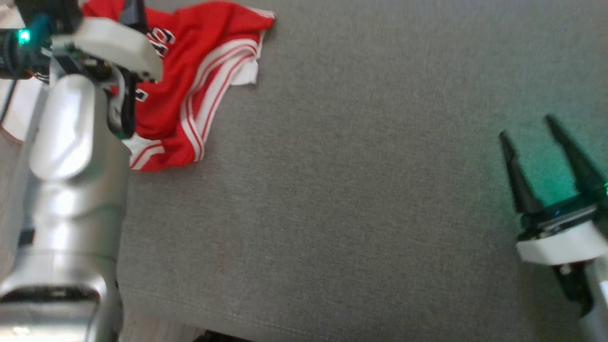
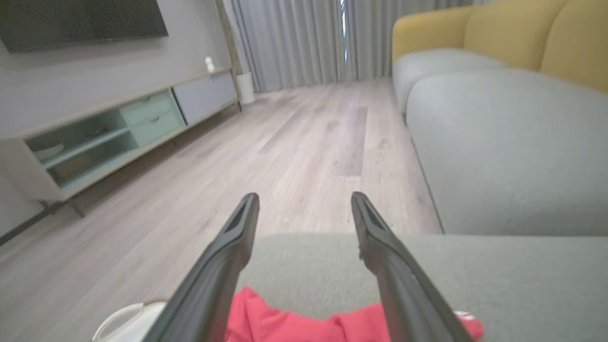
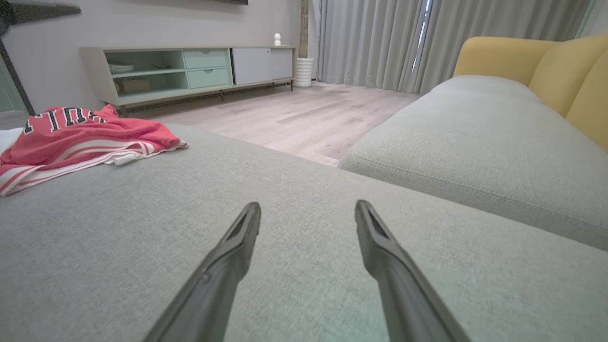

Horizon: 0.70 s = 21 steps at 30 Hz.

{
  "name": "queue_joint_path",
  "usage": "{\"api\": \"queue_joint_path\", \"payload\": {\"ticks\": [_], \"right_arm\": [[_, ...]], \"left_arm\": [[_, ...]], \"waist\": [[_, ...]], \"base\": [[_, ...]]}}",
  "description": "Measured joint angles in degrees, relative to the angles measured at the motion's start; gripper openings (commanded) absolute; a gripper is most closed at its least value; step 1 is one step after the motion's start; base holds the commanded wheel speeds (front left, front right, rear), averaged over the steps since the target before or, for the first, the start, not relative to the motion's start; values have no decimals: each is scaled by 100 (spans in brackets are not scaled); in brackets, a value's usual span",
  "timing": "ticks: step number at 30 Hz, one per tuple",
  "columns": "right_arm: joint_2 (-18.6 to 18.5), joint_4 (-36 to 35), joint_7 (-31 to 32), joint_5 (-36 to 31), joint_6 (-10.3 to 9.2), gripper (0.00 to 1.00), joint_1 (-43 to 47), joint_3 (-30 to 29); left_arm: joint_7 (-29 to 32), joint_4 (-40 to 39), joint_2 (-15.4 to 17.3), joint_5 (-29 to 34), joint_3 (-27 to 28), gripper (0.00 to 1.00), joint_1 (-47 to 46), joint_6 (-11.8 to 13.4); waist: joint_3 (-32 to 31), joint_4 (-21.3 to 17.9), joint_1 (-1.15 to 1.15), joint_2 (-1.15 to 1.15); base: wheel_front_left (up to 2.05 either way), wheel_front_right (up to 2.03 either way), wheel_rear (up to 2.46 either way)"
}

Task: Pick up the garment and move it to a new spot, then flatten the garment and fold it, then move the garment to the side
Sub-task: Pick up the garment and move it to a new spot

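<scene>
Head view: crumpled red white-striped garment (image 1: 199, 80)

Garment (image 1: 199, 80) at far-left corner of ottoman (image 1: 332, 199); sofa (image 3: 475, 142) beyond

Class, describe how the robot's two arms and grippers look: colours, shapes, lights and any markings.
The left gripper and right gripper each have two long, dark, tapering fingers on a white collar. The left forearm is a rounded silvery shell, with a green light glowing near its wrist. I can read no markings.
</scene>
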Motion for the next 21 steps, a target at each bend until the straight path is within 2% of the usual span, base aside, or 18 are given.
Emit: {"api": "queue_joint_path", "payload": {"ticks": [7,10,14,15,16,17,21], "right_arm": [[-427,-734,86,178,0,100,-179,-130],[-555,-1048,224,190,0,100,-222,-178],[-598,-1279,342,231,0,100,-218,-300],[-598,-1304,364,231,0,100,-215,-321],[-598,-1332,378,231,0,100,-213,-339],[-598,-1332,378,231,0,100,-213,-339],[-589,-1368,383,230,0,100,-197,-392]], "left_arm": [[412,2312,67,-69,259,100,-649,444],[567,2903,58,-78,299,100,-669,706],[584,3243,43,-250,426,100,-955,747],[584,3301,25,-330,498,16,-1017,728],[584,3341,13,-428,536,0,-1049,627],[584,3341,13,-428,536,0,-1049,627],[555,3437,11,-547,555,0,-1132,308]], "waist": [[633,-154,0,0],[830,-238,-1,0],[1034,-310,-2,0],[1065,-320,-1,0],[1088,-323,-2,0],[1088,-323,-2,0],[1100,-287,-2,0]], "base": [[0,0,0],[0,0,0],[0,0,0],[0,0,0],[0,0,0],[0,0,0],[0,0,0]]}}
